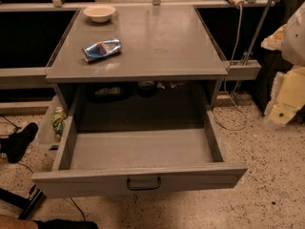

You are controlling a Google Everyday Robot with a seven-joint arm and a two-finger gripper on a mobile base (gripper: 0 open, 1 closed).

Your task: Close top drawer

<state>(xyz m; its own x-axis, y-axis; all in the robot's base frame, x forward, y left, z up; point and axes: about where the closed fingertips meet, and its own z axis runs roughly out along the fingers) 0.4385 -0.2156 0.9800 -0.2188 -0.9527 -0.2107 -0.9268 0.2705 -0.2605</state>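
The top drawer is pulled far out from under the grey counter. Its shallow grey tray holds a few things at the shadowed back. Its flat front panel faces me at the bottom of the view, with a small dark pull handle at its centre. My gripper shows as pale yellow and white parts at the right edge. It is beside the cabinet, well right of the drawer and above its level, touching nothing. The lower drawers are hidden.
On the counter lie a crushed blue can and a cream bowl. A plastic bottle sits left of the drawer. A person's black shoe is at the left. Cables hang at the right, over speckled floor.
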